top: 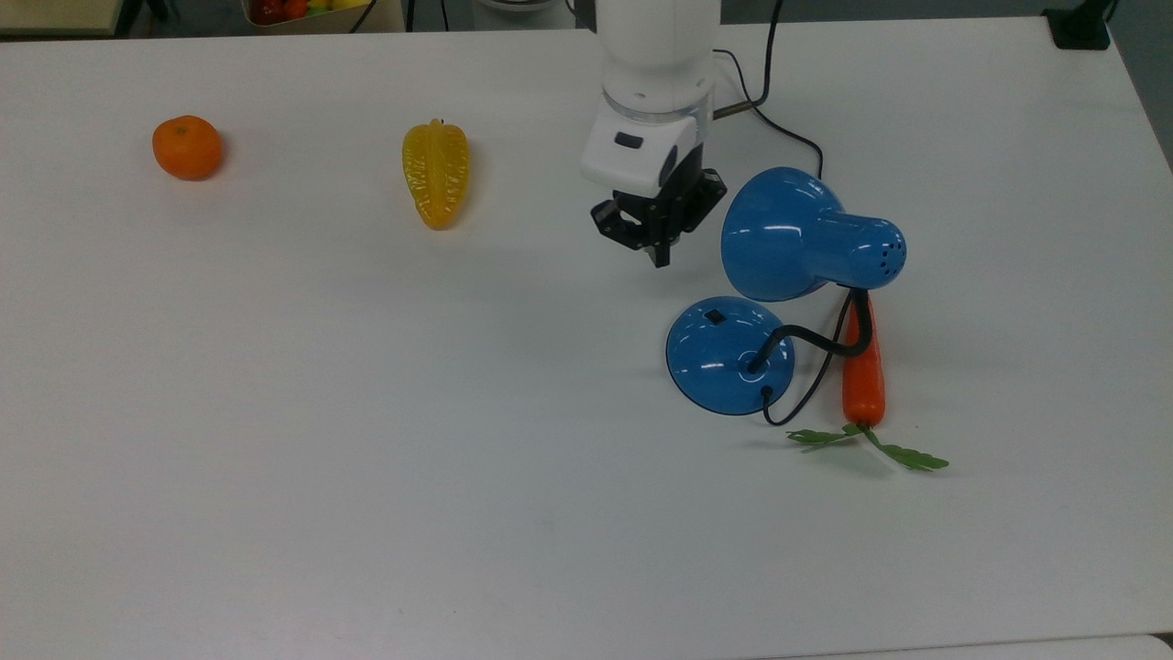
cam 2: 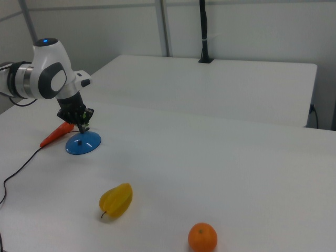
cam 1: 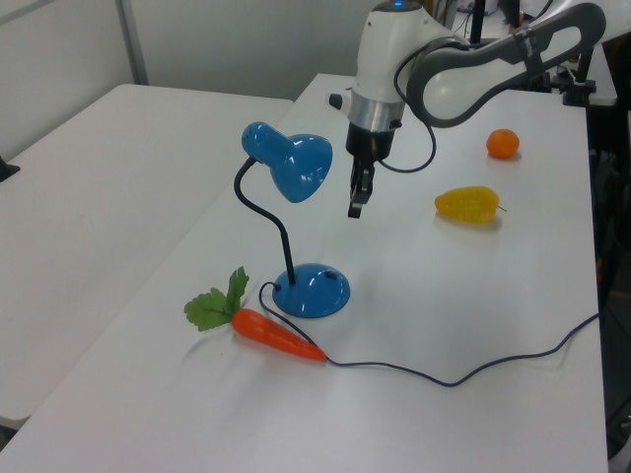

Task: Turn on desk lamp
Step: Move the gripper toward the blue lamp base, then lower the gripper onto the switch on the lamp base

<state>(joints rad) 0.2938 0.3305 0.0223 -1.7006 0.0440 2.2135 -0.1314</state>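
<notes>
Glossy blue desk lamp (top: pixel 806 240): cone shade opens toward the top view's left, axis near horizontal. Black two-finger gripper (top: pixel 659 258) beside shade: fingers together, empty.

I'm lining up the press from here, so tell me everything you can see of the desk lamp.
The desk lamp is glossy blue, like painted metal or plastic. Its cone shade has small vent holes at the narrow end and sits on a bent black neck rising from a round domed base that stands on the white table. A small black switch sits on the base's top. A thin black cord trails away. No glow shows. A carrot lies beside it; the gripper hovers above, apart.
</notes>
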